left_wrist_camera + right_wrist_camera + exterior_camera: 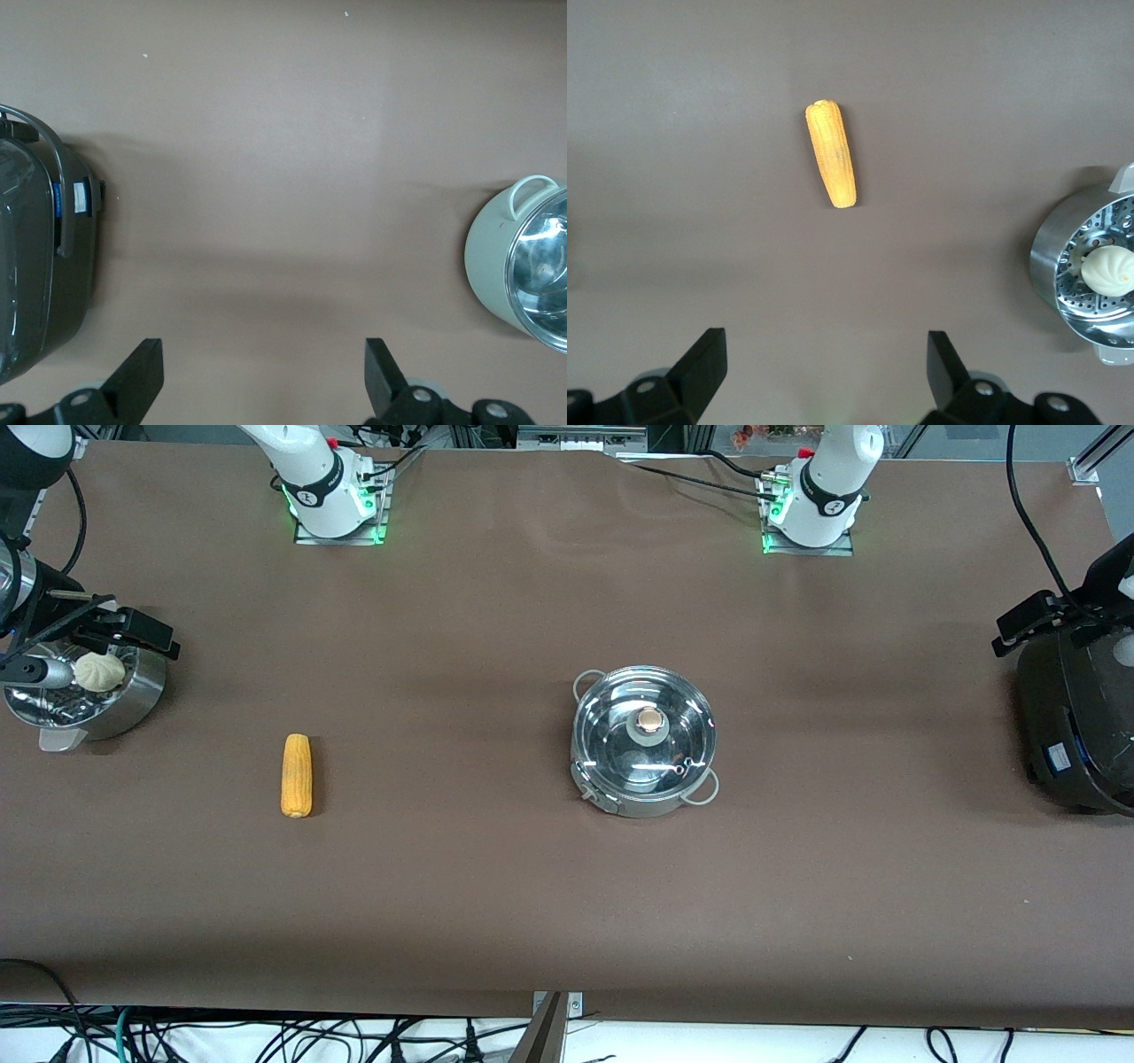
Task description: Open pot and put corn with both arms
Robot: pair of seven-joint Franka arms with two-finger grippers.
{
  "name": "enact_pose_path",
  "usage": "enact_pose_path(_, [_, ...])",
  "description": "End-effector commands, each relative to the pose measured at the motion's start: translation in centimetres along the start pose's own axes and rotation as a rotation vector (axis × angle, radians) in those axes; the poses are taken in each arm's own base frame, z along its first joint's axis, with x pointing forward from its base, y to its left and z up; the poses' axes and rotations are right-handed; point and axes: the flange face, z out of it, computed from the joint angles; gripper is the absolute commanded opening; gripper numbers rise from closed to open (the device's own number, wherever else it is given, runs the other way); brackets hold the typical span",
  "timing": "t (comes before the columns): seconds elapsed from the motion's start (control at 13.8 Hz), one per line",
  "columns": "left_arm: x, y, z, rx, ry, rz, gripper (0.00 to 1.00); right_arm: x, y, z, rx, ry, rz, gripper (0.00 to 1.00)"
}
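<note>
- Pot (644,741): centre of the front view, glass lid (645,728) on, untouched.
- Corn (297,775): lower left of centre on the surface, long axis running top to bottom; right arm nearer.
- Right gripper (824,385): jaws wide, empty, over the steamer pot (84,691).
- Left gripper (264,379): jaws wide, empty, over the black cooker (1076,717).

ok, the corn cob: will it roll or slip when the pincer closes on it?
The corn is a rounded, tapered cob lying flat on the bare table, so a sideways nudge would probably roll it, likely in a curve. It looks stiff, not floppy. Its ribbed kernel surface should give some grip, though closing across the taper might squeeze it out endwise.
</note>
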Motion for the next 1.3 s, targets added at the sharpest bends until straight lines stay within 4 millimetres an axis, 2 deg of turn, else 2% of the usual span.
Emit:
enact_pose_path(0.0, [0.2,0.1,-0.7,0.016,-0.004,0.020,1.00,0.3,0.3,-0.5,-0.009,0.006,-0.012,1.00])
enact_pose_path(0.22, [0.1,0.2,-0.6,0.015,-0.011,0.022,1.00,0.3,0.3,-0.5,-0.012,0.009,-0.012,1.00])
enact_pose_path(0.58, [-0.2,2.6,-0.6,0.030,-0.012,0.071,1.00,0.8,0.2,-0.4,-0.039,0.029,-0.014,1.00])
enact_pose_path(1.09, [-0.6,2.1,-0.6,0.019,-0.047,0.056,1.00,2.8,-0.2,2.6,-0.035,0.006,-0.023,1.00])
enact_pose_path(1.23, [-0.1,2.6,1.4,0.037,-0.097,0.067,1.00,3.3,-0.4,3.5,-0.034,-0.002,-0.026,1.00])
